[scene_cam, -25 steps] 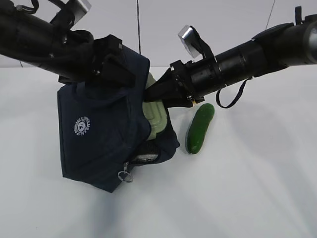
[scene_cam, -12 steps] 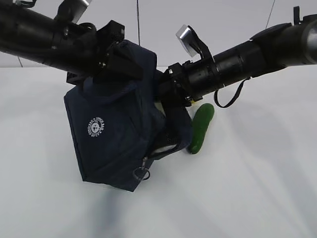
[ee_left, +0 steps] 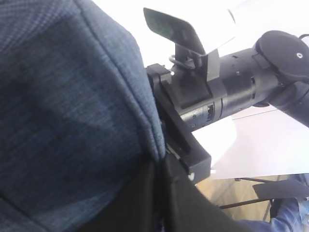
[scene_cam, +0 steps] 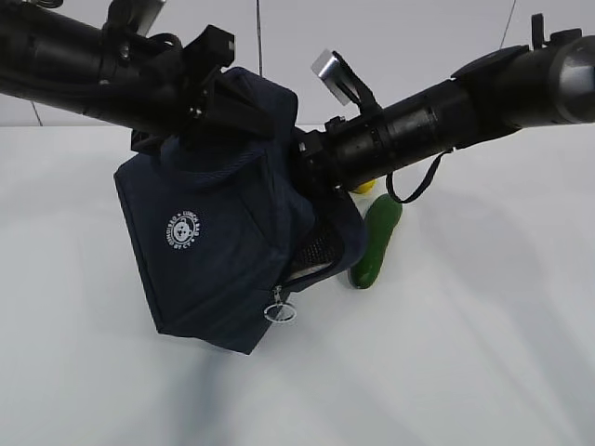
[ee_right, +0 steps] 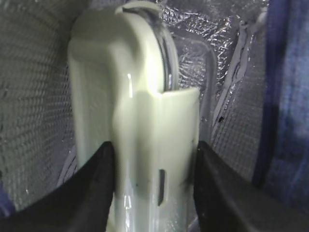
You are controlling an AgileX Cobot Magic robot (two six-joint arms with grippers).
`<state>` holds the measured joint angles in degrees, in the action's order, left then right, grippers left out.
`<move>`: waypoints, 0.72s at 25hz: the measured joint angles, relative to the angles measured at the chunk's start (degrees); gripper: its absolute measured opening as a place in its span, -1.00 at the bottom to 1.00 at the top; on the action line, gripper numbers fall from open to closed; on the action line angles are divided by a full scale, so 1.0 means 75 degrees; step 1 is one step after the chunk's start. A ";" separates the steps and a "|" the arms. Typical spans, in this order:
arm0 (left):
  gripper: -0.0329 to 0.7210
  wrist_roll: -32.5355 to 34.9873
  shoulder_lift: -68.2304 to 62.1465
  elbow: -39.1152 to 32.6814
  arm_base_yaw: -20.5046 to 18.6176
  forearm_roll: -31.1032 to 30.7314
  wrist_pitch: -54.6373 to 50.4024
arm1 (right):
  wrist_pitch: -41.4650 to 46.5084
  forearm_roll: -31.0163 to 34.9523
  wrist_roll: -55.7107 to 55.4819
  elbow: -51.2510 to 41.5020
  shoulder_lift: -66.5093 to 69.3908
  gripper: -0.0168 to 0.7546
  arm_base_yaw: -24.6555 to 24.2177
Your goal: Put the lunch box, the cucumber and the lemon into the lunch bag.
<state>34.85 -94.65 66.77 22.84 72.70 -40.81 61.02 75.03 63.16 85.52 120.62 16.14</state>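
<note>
Pushing the clear lunch box with its pale sage-green lid (ee_right: 145, 145) into the boxy navy fabric lunch bag (scene_cam: 214, 251) at centre frame, the right gripper (ee_right: 152, 186) clamps its clip while the left gripper (scene_cam: 209, 93), pinched closed, apparently grips the bag's top; next, release, then fetch the dark green cucumber (scene_cam: 375, 240) just right

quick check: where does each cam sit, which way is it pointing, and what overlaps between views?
Exterior: in front, slanting down at lunch bag, cucumber, lemon; both arms show.
Left wrist: against bag fabric, facing right arm; left gripper hidden.
Right wrist: inside bag, facing lunch box between right gripper fingers.
Shared: the bag in all three views.
</note>
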 joint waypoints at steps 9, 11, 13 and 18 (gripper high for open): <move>-0.93 0.0029 0.0000 0.0000 0.0000 0.0029 0.0000 | 0.0000 0.0000 0.0157 0.0000 0.0041 0.01 0.0017; -0.93 0.0077 0.0000 0.0000 0.0000 0.0029 0.0000 | 0.0000 0.0064 0.0157 0.0000 0.0041 0.15 0.0017; -0.93 0.0126 0.0000 0.0000 0.0000 0.0012 0.0014 | 0.0050 0.0247 0.0157 0.0018 0.0041 0.33 0.0017; -0.93 0.0156 -0.0030 -0.0016 0.0000 -0.0536 0.0195 | 0.0166 0.0303 0.0157 0.0017 0.0041 0.44 0.0017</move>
<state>36.02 -94.88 66.66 22.84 68.67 -39.35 62.26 77.31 64.34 85.65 120.93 16.27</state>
